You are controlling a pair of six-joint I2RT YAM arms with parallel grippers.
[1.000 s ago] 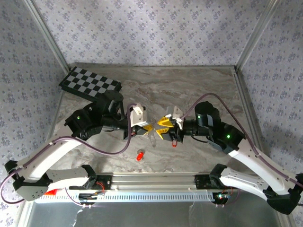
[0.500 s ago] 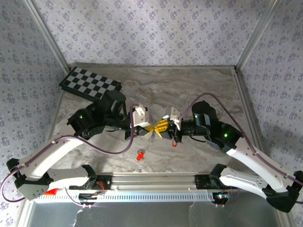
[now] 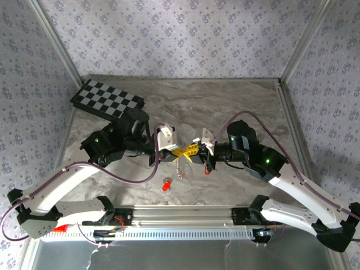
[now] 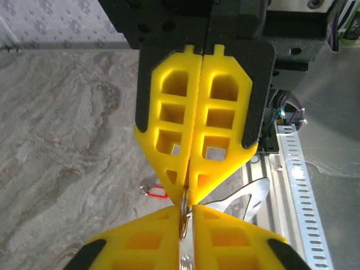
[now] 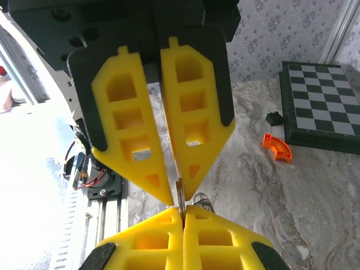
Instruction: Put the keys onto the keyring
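One keyring (image 3: 180, 166) hung over the middle of the table (image 3: 236, 107), its upper edge pinched where two grippers met tip to tip. The left gripper (image 3: 181, 152) had its fingers almost together on the ring's edge, and the right gripper (image 3: 190, 152) was closed on it too. Their yellow fingers (image 4: 169, 118) covered much of the ring.

Two keys lay on the table. One key (image 3: 166, 184) was at 7 o'clock from the ring, and the other key (image 3: 207, 169) was at 3 o'clock, just under the right gripper.

One checkered board (image 3: 107, 100) stood at 10 o'clock, well apart. Near it were one orange curved piece (image 5: 277, 147) and one small black piece (image 5: 274, 118).
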